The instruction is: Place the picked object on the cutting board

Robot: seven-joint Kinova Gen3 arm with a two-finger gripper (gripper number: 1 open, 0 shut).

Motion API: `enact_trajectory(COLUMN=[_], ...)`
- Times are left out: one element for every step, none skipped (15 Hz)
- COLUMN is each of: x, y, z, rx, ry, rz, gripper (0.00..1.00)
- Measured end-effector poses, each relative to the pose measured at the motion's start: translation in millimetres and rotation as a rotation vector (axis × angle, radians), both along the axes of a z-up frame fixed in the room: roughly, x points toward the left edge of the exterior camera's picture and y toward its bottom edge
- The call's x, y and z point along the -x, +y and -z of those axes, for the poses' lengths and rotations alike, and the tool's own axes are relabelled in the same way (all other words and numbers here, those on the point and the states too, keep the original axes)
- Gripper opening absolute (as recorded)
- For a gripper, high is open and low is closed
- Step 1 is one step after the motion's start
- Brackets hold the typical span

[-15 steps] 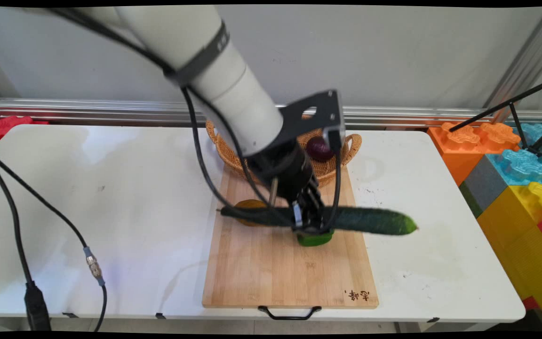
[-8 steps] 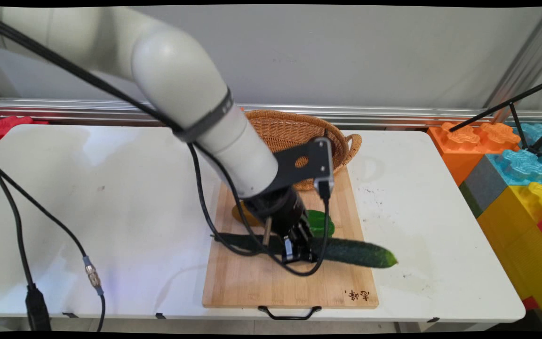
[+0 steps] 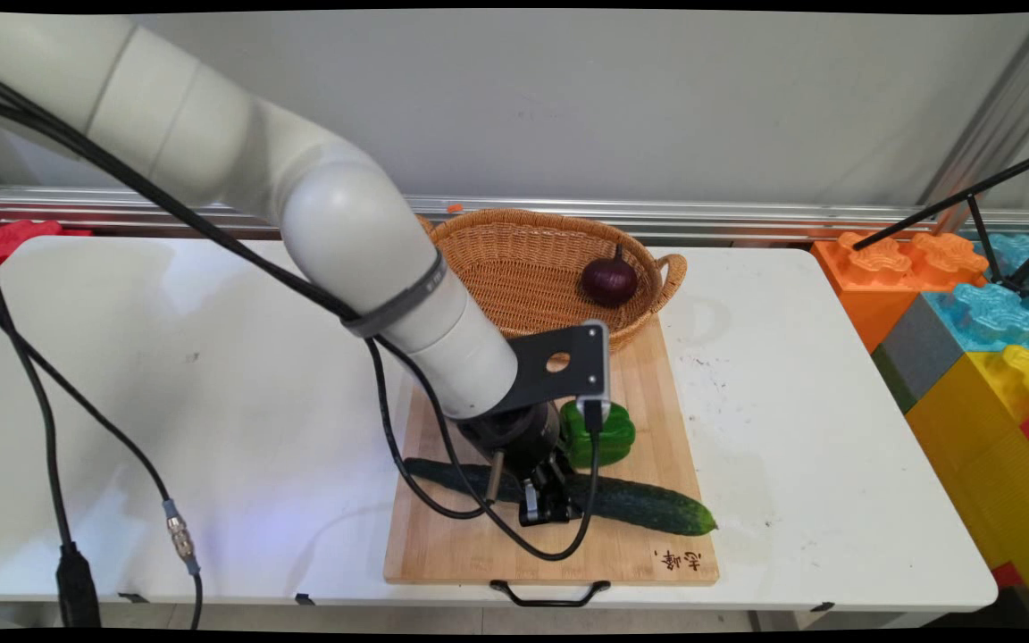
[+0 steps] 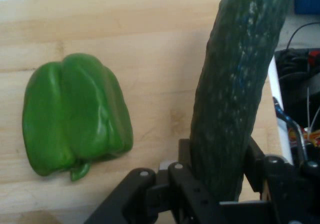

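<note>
Gripping a long, dark green cucumber (image 3: 648, 505) about its middle, the black gripper (image 3: 550, 509) stands low over the near half of a pale bamboo cutting board (image 3: 479, 545); its jaws are closed onto the cucumber, one finger (image 4: 184, 156) pressed to each flank of it. The cucumber lies lengthwise across the board, its blunt tip reaching the board's right edge and its other end stretching left behind the hanging black cable (image 3: 443, 500). Whether it rests on the wood or hangs just above it cannot be told. In the hand view its skin (image 4: 240, 84) is bumpy and mottled with pale flecks, a thick cylinder rising out of the black linkage.

Just behind the gripper, on the board, lies a glossy green bell pepper (image 3: 599, 435), lobed and smooth, with a short stub of stem; in the hand view it (image 4: 75, 114) sits apart from the cucumber with bare wood grain between them. The board has a black wire handle (image 3: 550, 591) at its near edge and a small burnt mark at its near right corner.

At the board's far end stands an oval woven wicker basket (image 3: 514, 259) with a loop handle at its right side, holding a round, dark purple onion (image 3: 608, 280). All rest on a white table (image 3: 211, 375)
</note>
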State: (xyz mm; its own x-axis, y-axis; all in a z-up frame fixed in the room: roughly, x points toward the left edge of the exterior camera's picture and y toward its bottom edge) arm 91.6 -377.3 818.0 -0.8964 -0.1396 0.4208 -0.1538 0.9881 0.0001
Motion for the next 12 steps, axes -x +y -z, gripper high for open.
enact_trajectory(x=[-0.7, -1.2, -1.5, -1.5, -1.5, -1.4, -1.3, -1.2, -1.0, -0.9, -0.7, -0.8], y=[-0.4, -0.9, -1.4, -2.0, -2.7, -3.1, -4.1, -4.7, -5.4, -6.3, -7.2, -7.9], z=[4.4, 9.2, 13.6, 17.0, 20.1, 22.0, 25.1, 27.3, 29.8, 31.8, 33.5, 34.7], rx=[0.002, 0.005, 0.008, 0.011, 0.014, 0.016, 0.019, 0.022, 0.025, 0.028, 0.032, 0.035], ry=[-0.002, -0.004, -0.006, -0.006, -0.006, -0.006, -0.005, -0.004, -0.004, -0.003, -0.002, -0.002], rz=[0.001, 0.003, 0.004, 0.006, 0.006, 0.007, 0.008, 0.009, 0.011, 0.014, 0.018, 0.020], gripper=[0.00, 0.00, 0.00, 0.00, 0.00, 0.00, 0.00, 0.00, 0.00, 0.00, 0.00, 0.00])
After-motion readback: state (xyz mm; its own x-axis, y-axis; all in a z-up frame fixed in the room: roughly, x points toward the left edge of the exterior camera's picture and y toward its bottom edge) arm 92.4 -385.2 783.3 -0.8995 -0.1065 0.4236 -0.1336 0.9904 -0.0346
